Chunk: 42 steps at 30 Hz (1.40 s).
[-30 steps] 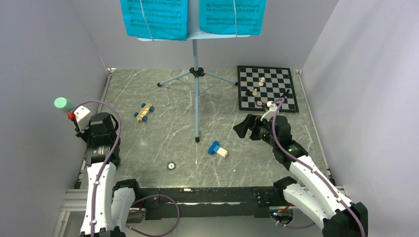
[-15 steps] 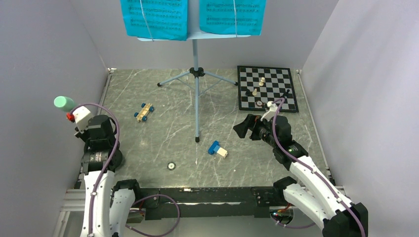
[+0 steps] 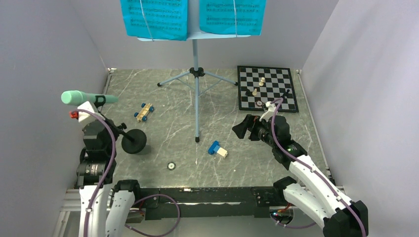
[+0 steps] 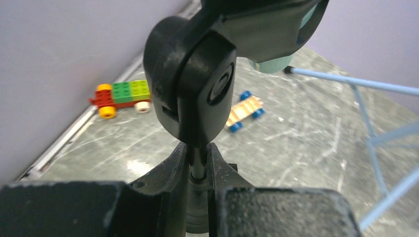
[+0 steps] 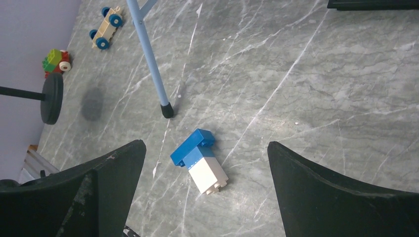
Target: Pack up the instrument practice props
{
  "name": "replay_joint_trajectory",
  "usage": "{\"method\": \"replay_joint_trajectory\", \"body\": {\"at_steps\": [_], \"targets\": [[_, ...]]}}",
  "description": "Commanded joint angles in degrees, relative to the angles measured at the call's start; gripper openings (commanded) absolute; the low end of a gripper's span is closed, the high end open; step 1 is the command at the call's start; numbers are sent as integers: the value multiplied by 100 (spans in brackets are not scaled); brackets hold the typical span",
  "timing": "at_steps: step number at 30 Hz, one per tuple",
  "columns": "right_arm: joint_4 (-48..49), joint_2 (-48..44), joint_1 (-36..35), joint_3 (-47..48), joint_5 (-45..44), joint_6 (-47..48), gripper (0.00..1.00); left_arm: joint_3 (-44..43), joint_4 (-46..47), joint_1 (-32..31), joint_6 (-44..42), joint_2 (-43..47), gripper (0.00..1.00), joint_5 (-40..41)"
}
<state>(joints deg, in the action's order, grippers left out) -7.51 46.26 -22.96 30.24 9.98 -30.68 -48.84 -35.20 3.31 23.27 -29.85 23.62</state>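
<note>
Two grippers work here. The left gripper [image 4: 197, 163] pinches the rod of the black mic stand [image 3: 133, 141], held tilted off the table [image 3: 168, 118] beside the left wall [image 3: 39, 74]. The mint-green microphone [image 3: 74, 97] is clipped just above it. The right gripper [image 3: 241, 129] gapes wide and empty, above a blue-white block.

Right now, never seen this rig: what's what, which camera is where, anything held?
Two robot arms, left and right, are bolted at the near edge of a table. The wide picture looks down from above and behind them; the other two come from wrist cameras. The left gripper is shut on a black mic stand carrying a green microphone, held off the table and tilted. The right gripper is open and empty, above a blue-white block. On the table: a music stand with two blue sheets, a chessboard, a toy car.
</note>
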Motion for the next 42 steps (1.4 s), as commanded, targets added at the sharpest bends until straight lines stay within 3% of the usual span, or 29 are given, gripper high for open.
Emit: {"method": "replay_joint_trajectory", "body": {"at_steps": [1,12,17,26,33,42], "targets": [[-41,-46,-71,302,88,-121,99,131,843,-284,145,532,0,-779],[-210,123,-329,606,138,-28,99,207,1146,-834,14,840,0,-2374],[-234,301,-456,674,140,111,99,635,1611,-964,-22,920,0,-3098],[-199,624,-575,765,195,320,99,671,1999,-1255,-275,642,0,-3704],[-249,733,-634,722,148,506,99,697,2203,-2458,-491,277,0,-3101],[-493,949,-1308,616,-385,988,99,1059,2669,-4559,-685,-85,0,-1358]]}}
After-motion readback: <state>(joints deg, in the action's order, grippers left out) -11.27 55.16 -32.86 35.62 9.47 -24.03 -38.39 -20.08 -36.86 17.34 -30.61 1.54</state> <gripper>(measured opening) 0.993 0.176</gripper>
